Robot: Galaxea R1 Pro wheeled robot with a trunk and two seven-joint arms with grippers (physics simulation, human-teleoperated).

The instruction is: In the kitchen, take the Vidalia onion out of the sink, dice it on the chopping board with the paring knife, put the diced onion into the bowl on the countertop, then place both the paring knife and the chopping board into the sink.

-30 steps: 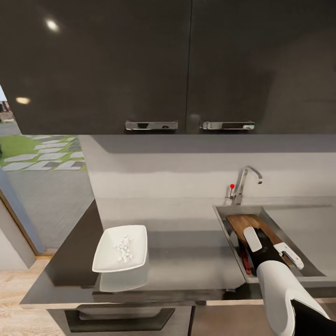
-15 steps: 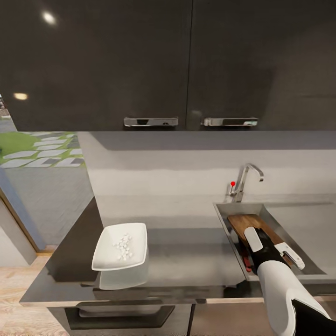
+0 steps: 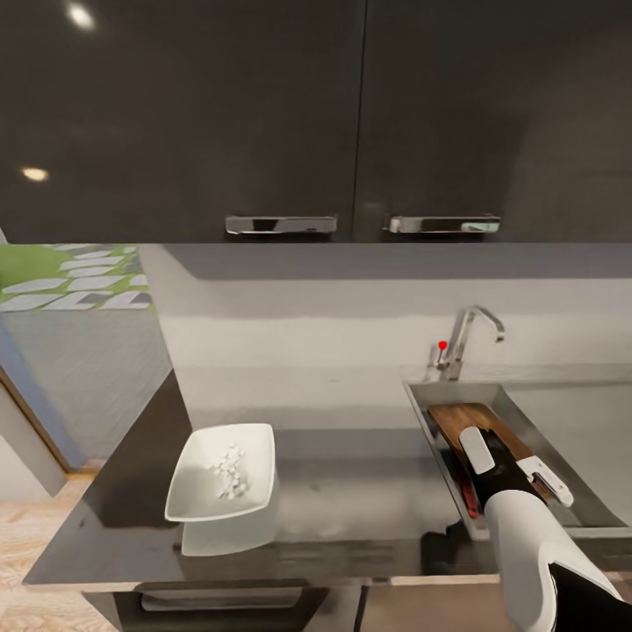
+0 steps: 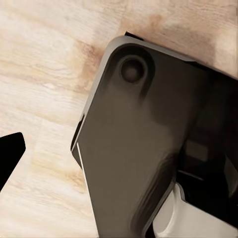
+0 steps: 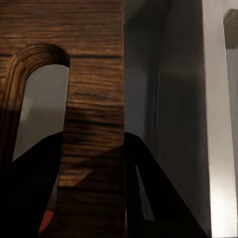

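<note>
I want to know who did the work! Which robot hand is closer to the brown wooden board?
The right gripper: it sits right at the dark brown wooden chopping board in the grey steel sink. The left gripper hangs over the light wooden floor, away from the board.

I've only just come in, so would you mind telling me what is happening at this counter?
The robot's right gripper is down in the sink, over the board, which already lies in the basin. A sliver of the knife's red handle shows beside it. The bowl sits on the countertop with diced onion inside. Whether the jaws grip the board cannot be told.
</note>
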